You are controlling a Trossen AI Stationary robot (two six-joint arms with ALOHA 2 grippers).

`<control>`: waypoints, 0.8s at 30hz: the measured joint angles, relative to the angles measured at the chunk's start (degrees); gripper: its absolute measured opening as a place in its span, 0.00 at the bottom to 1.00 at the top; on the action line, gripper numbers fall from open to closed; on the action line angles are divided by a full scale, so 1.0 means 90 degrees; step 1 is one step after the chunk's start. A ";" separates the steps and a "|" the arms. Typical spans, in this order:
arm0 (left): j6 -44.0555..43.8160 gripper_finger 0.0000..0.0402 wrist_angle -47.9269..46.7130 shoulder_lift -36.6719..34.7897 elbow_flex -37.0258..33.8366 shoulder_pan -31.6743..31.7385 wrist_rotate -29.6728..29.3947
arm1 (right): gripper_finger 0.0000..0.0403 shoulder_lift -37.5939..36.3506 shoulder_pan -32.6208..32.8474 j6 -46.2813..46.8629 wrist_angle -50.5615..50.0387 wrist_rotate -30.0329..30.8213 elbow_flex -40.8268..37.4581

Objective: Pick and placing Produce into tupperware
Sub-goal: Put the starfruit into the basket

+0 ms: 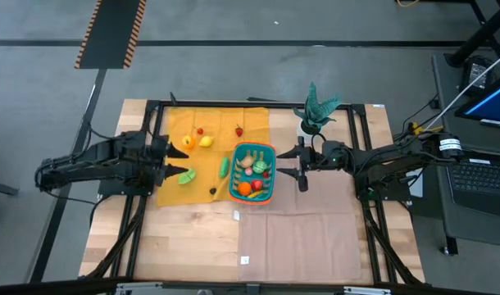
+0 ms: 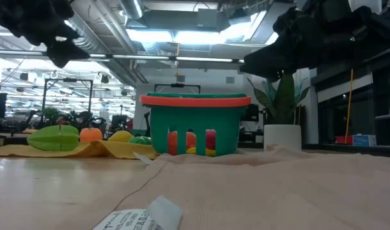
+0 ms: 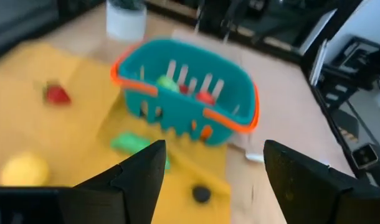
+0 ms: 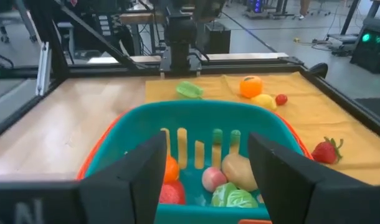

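While your left gripper point(image 3: 209, 174) is hovering wide open and empty beside the teal basket point(image 1: 254, 152), your right gripper point(image 4: 205, 165) is hanging open and empty just off its right side; several toy fruits point(image 1: 206, 141) are lying on the yellow cloth point(image 1: 184, 123) beside the basket.

A grey concrete floor point(image 1: 234, 49) surrounds the wooden table point(image 1: 176, 246), with a strip of orange-and-black hazard tape point(image 1: 111, 33) on the floor beyond the far left corner. To the right stands a dark desk with a laptop point(image 1: 484, 176) and a lit blue screen point(image 1: 494, 106). Level across the table, an open workshop shows: bright ceiling light panels point(image 2: 195, 35), exposed pipes point(image 2: 105, 25), and distant benches and equipment point(image 2: 61, 118) to the left
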 joint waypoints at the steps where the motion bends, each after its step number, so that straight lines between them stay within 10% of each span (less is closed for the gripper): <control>1: -0.0149 0.65 -0.0110 0.0064 -0.0001 -0.0128 -0.0111 | 0.56 0.0000 0.0011 0.0079 0.0000 0.0005 0.0000; 24: -0.2767 0.65 -0.2391 0.3103 0.1262 -0.3307 -0.3473 | 0.56 0.0005 0.0012 0.0389 -0.0007 0.0002 0.0000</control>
